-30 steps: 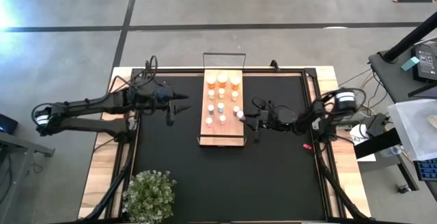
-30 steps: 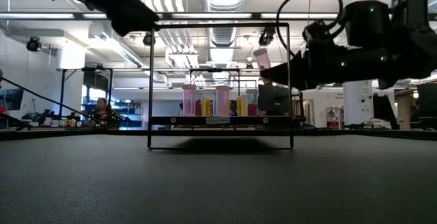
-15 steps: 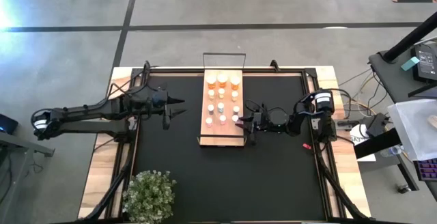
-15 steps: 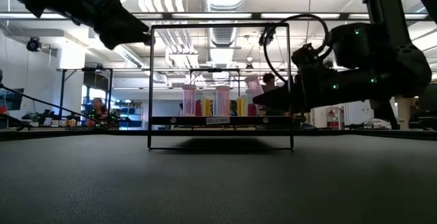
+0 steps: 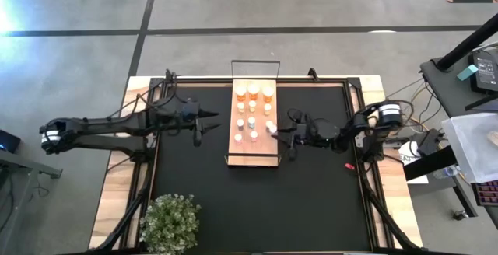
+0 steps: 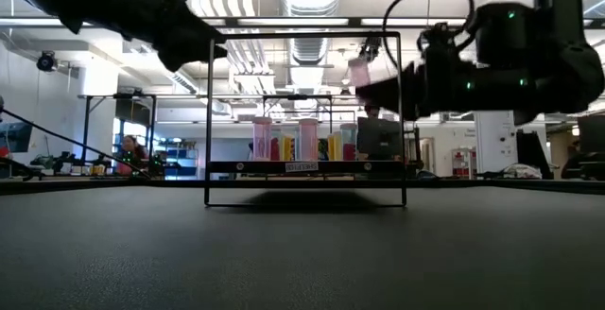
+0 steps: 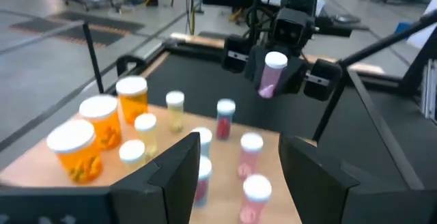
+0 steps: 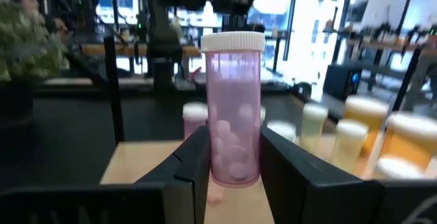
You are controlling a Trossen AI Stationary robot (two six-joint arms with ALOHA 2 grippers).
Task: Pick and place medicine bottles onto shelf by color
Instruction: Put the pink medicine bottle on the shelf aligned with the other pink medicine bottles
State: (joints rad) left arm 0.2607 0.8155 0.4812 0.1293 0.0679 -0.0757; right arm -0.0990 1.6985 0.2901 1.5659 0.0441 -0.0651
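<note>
Seen from above, the right gripper reaches in from the right of the frame to the right edge of the shelf, a light-wood board at centre. Its fingers are clamped on a slim pink bottle with a white cap, held upright, probably so it can be set standing among the other pink bottles. The level view shows it raised above the board, near the wire frame's top right corner. Amber bottles fill the board's upper row, pale and pink ones below, sorted by colour. The left gripper waits left of the shelf, its fingers partly apart and empty. Exactly which open spot lies under the held bottle cannot be made out; from above, only its cap shows.
</note>
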